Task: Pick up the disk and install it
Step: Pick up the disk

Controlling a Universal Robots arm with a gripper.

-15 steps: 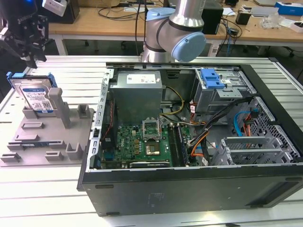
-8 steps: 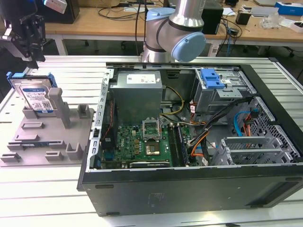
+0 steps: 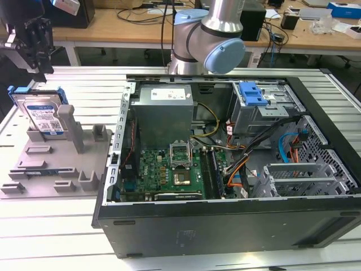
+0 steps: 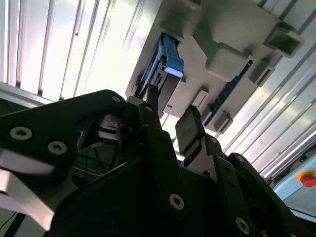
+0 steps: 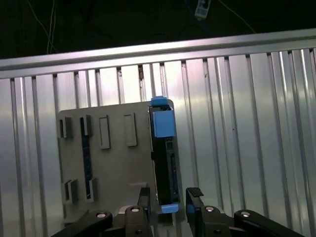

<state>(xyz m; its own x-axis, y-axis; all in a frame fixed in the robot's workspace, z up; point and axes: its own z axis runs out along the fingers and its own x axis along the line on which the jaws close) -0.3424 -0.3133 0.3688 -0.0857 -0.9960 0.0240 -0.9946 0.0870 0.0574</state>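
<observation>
Silver disk point(image 3: 42, 113) upright in grey fixture point(image 3: 59, 172); your gripper point(image 5: 169, 193) above fixture, fingers spread, holding nothing.

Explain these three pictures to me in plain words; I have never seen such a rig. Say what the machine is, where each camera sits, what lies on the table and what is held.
The machine is a jointed robot arm ending in a black gripper, a two-fingered clamp. The exterior view comes from a camera off the arm; both wrist views come from cameras riding on the arm, looking past its fingers. On the ribbed metal table sit an open computer case and, at the exterior view's left, a grey holder. The disk, in its blue frame, stands on edge in that holder. The gripper hangs above it, open, holding nothing.
</observation>
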